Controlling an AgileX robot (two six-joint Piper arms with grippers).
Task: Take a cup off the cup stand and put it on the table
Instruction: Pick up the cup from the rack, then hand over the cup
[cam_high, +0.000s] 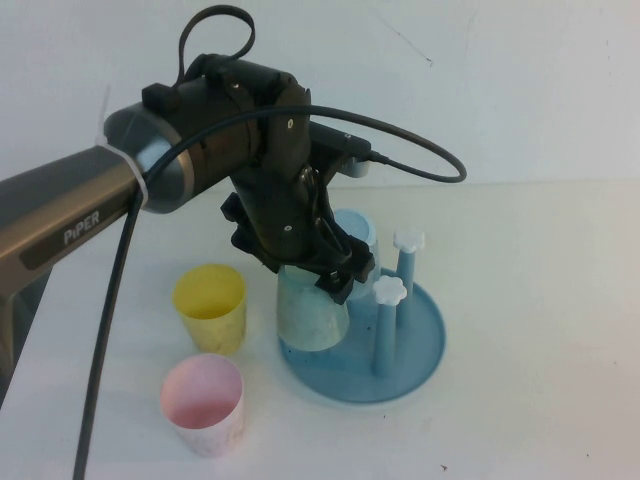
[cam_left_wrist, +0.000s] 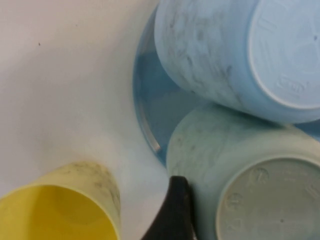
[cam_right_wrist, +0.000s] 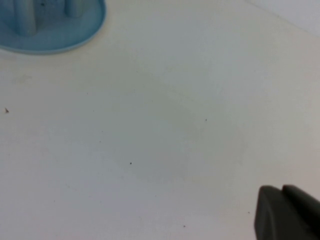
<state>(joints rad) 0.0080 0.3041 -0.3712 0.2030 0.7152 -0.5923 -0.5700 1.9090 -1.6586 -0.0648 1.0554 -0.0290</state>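
Observation:
The mint-green cup (cam_high: 312, 312) stands upside down on the left side of the round blue cup stand (cam_high: 425, 345). My left gripper (cam_high: 336, 276) is down over its upturned base and closing on it. In the left wrist view one black finger (cam_left_wrist: 175, 210) is at the side of the cup (cam_left_wrist: 240, 165); the other finger is out of view. The stand's tray (cam_left_wrist: 150, 105) lies under the cup. My right gripper (cam_right_wrist: 287, 212) is shut and empty, over the bare white table (cam_right_wrist: 160, 130), apart from the stand (cam_right_wrist: 50, 35). It is outside the high view.
A light blue cup (cam_high: 356, 228) sits upside down on the stand behind the green one, touching it in the left wrist view (cam_left_wrist: 225, 50). Two bare pegs with white knobs (cam_high: 388, 291) stand at the right. A yellow cup (cam_high: 210, 305) and a pink cup (cam_high: 203, 403) stand upright left of the stand.

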